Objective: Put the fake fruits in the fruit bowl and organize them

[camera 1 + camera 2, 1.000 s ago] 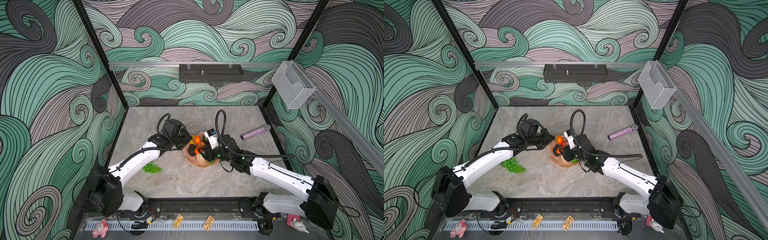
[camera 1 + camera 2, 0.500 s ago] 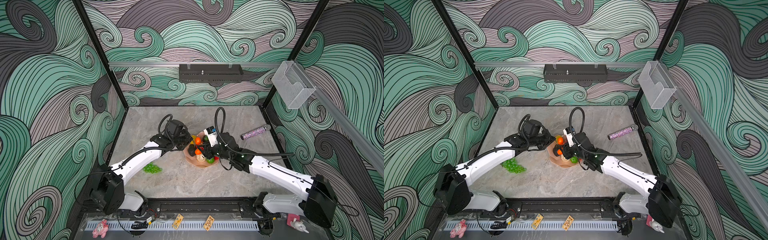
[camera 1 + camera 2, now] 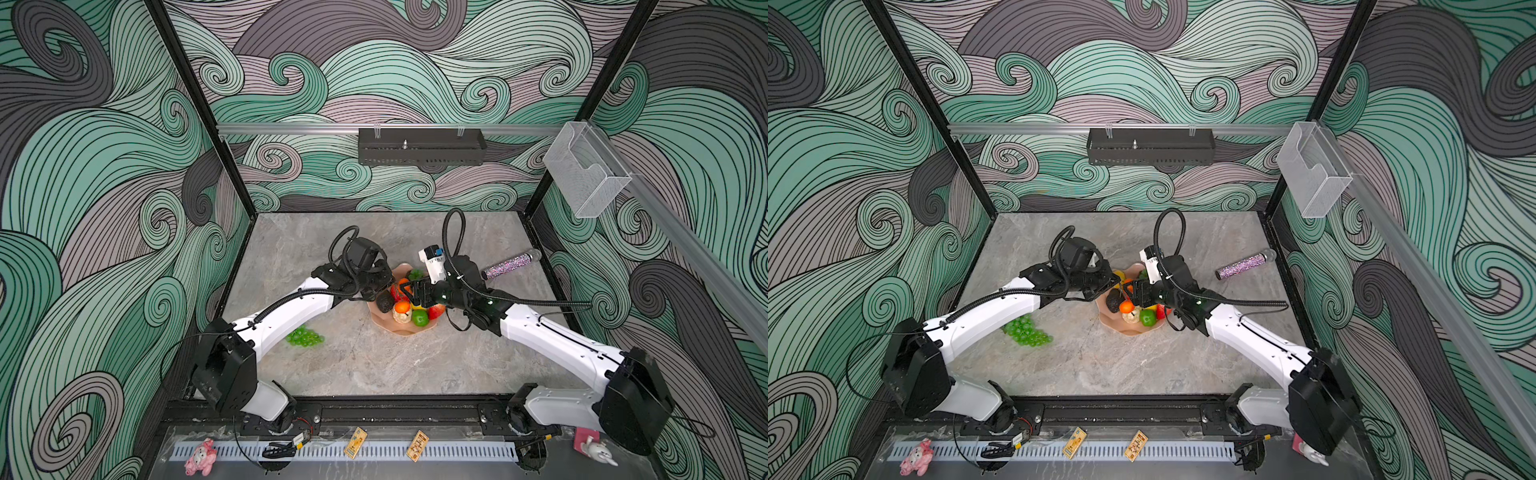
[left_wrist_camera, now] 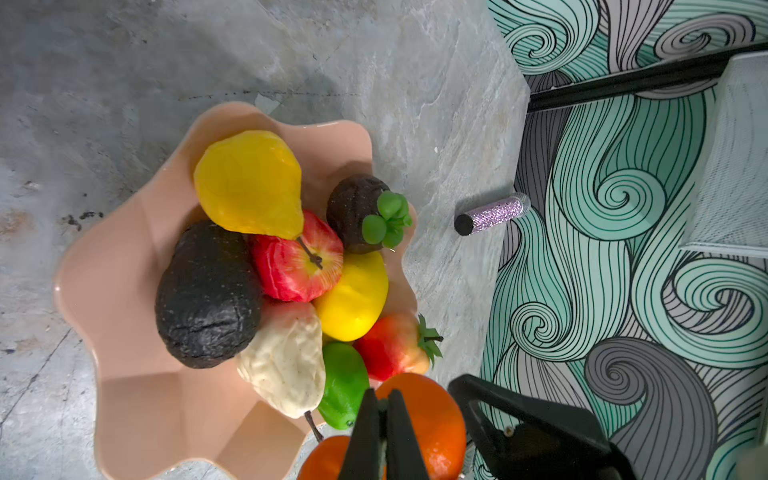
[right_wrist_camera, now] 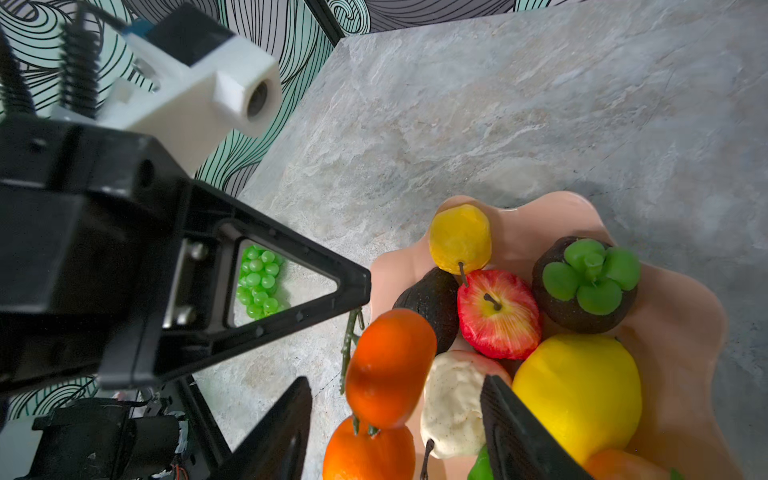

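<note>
The salmon-pink fruit bowl (image 3: 399,330) (image 3: 1125,330) (image 4: 124,332) (image 5: 685,332) holds a red apple (image 4: 291,270), yellow pear (image 4: 249,183), lemon (image 4: 353,299), dark avocado (image 4: 203,295), beige bumpy fruit (image 4: 286,361), lime (image 4: 343,382) and strawberry (image 4: 390,345). My left gripper (image 3: 390,286) (image 4: 382,401) is shut on the green stem (image 5: 351,332) of two joined oranges (image 5: 390,365) (image 4: 428,415) (image 3: 402,306), which hang over the bowl's middle. My right gripper (image 5: 397,380) (image 3: 409,293) is open, a finger on each side of the oranges without touching. Green grapes (image 3: 304,336) (image 3: 1025,331) lie on the table to the left.
A glittery purple cylinder (image 3: 509,266) (image 4: 492,214) lies on the table at the right, behind the right arm. A clear box (image 3: 586,174) hangs on the right wall. A pink plush pig (image 3: 199,457) sits beyond the front rail.
My right gripper's jaws have spread wider around the oranges. My left gripper has stayed shut and shifted slightly over the bowl's left edge.
</note>
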`<state>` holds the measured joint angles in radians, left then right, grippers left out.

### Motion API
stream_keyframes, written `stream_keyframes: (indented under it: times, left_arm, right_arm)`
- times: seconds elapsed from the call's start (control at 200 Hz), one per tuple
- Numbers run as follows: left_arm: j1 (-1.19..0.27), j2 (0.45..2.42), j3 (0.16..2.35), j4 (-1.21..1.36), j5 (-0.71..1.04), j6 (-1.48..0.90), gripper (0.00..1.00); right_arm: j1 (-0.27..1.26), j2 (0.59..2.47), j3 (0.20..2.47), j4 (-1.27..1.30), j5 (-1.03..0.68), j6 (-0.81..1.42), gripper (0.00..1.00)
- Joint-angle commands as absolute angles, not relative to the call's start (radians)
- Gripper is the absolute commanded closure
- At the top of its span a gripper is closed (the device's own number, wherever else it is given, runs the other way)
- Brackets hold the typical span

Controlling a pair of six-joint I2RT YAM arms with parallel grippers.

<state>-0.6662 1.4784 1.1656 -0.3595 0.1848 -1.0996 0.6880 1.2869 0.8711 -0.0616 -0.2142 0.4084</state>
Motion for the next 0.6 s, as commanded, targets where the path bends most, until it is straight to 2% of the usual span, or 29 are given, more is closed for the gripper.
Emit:
stream_keyframes:
  times: [0.0, 0.32, 0.595]
  left_arm:
    - [-0.693, 1.494, 1.236, -0.425, 0.150, -1.008, 1.00]
    - [-0.736, 1.527, 1.291, -0.505, 0.078, -0.945, 1.00]
    - [-0.757, 1.547, 1.321, -0.549, 0.025, -0.912, 1.00]
  right_arm:
    - [0.682, 1.292, 0.881, -0.062, -0.263, 0.433, 0.35]
    - [0.676, 1.284, 0.881, -0.097, -0.231, 0.454, 0.47]
    - [0.676, 1.292, 0.895, -0.126, -0.207, 0.453, 0.47]
